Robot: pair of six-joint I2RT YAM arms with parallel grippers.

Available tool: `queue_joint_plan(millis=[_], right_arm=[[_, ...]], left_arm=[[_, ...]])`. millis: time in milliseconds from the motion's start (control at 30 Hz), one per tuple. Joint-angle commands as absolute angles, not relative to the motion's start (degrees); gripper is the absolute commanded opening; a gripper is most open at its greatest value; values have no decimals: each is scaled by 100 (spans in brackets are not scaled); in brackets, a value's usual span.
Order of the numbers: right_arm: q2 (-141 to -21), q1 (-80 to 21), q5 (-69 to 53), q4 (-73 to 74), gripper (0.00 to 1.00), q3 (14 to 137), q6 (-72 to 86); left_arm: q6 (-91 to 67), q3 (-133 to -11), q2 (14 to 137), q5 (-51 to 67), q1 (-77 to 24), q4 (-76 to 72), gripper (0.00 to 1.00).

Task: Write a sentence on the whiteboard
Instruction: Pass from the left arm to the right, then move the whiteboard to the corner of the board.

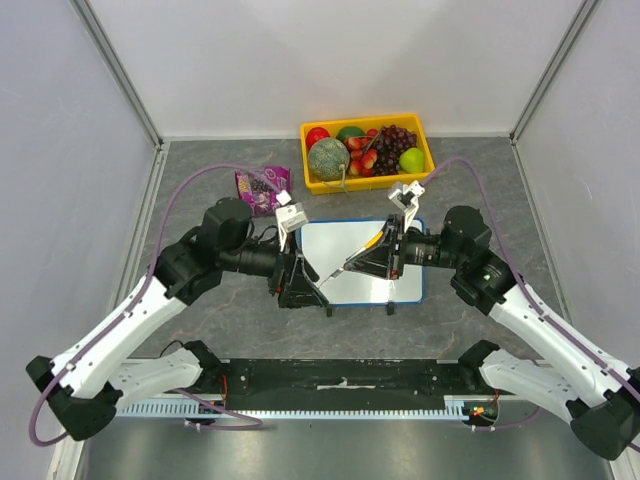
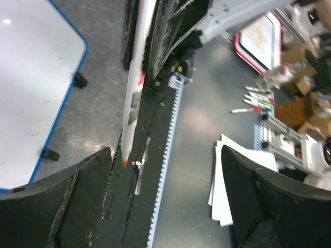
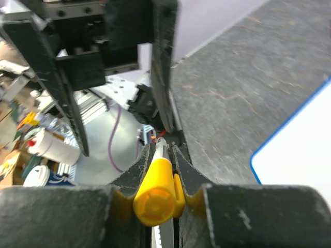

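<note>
Whiteboard (image 1: 335, 240) is laid flat at the middle of the table (image 1: 250, 325), blue rim and small black feet visible. Its surface is seen as plain white in the top view, and also in the left wrist view (image 2: 31, 77) and the right wrist view (image 3: 305, 150).

Marker (image 1: 345, 268) is held tilted over the left half of the board, yellow end toward the right arm. Right gripper (image 1: 372, 258) is pressed onto the marker: in its wrist view the right gripper (image 3: 164, 155) is seen clamped on the marker (image 3: 155, 199) just ahead of its yellow end, one finger on each side.

Left gripper (image 1: 305, 290) is placed over the board's near-left corner, facing the right one. Its fingers (image 2: 77, 206) are spread wide in the left wrist view, left gripper (image 2: 165, 206) touching nothing. The white marker (image 2: 135, 88) is seen between the fingers but apart from both, orange tip at its end. Whether the tip touches the board cannot be told.

Yellow basket (image 1: 425, 160) of fruit is set at the middle of the table's far edge. A purple packet (image 1: 262, 185) is lying just left of it, near the board's far-left corner.
</note>
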State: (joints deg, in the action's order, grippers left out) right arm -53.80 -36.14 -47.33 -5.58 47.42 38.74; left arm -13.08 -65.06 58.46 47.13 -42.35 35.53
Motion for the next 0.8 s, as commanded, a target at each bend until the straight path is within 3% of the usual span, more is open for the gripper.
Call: queue_joint_plan(millis=[0,200,333,433,600,767], right_arm=[[-4914,-3630,-3404,869,0,4870,3191],[-4132,-3621,-2050,1975,0,4632,3032],[-3666,-3630,-1618,2626,0,4500,2979],[-2999,-3621,-1267,3040,0,4325,3032],[-2172,-3630,-757,3752,0,4254,3155],[-2127,-3630,-598,3832,0,4184,3059]], left_arm=[[-2161,-5952,5231,3456,-4236,3041,91],[-3188,-4617,4501,2103,-4236,2620,91],[-3743,-3903,4167,1794,-4245,2303,89],[-4200,-3482,4043,1643,-4228,2241,93],[-4280,-3182,4262,1697,-4245,2267,95],[-4280,-3173,4395,1223,-4298,2233,95]])
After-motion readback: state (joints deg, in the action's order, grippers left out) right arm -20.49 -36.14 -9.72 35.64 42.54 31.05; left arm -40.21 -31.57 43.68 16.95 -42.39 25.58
